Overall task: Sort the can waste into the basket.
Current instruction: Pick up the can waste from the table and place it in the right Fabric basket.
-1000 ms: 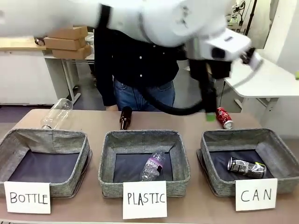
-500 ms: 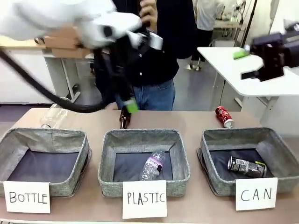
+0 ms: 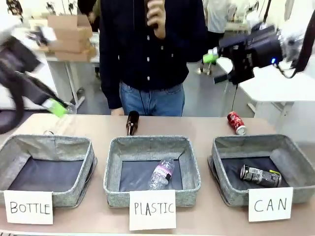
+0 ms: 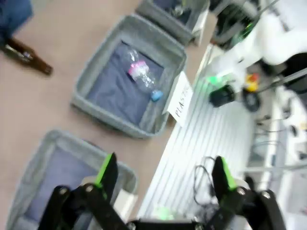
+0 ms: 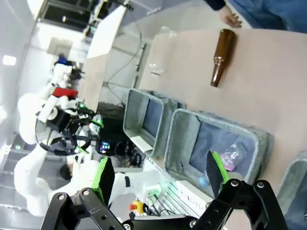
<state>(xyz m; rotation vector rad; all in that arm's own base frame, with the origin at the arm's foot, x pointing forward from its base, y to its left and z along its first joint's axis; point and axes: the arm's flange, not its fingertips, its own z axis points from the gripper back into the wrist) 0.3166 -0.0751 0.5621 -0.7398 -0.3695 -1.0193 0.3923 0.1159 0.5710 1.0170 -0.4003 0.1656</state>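
The black-and-silver metal drink can (image 3: 259,176) lies on its side on the dark lining of the grey woven-fabric rectangular basket (image 3: 295,160), which is fronted by the white handwritten "CAN" card (image 3: 270,204). The small red metal can (image 3: 236,123) lies on the tan table (image 3: 206,129) just behind that basket, outside it. High above it, the right gripper (image 3: 216,68) hangs level on its raised arm and points toward the robot's left. Its green-padded fingers (image 5: 214,171) are spread wide and hold nothing. The left gripper (image 4: 164,175) is raised over the table's far left corner, blurred in the front view. It angles down toward the baskets, its fingers equally wide apart and empty.
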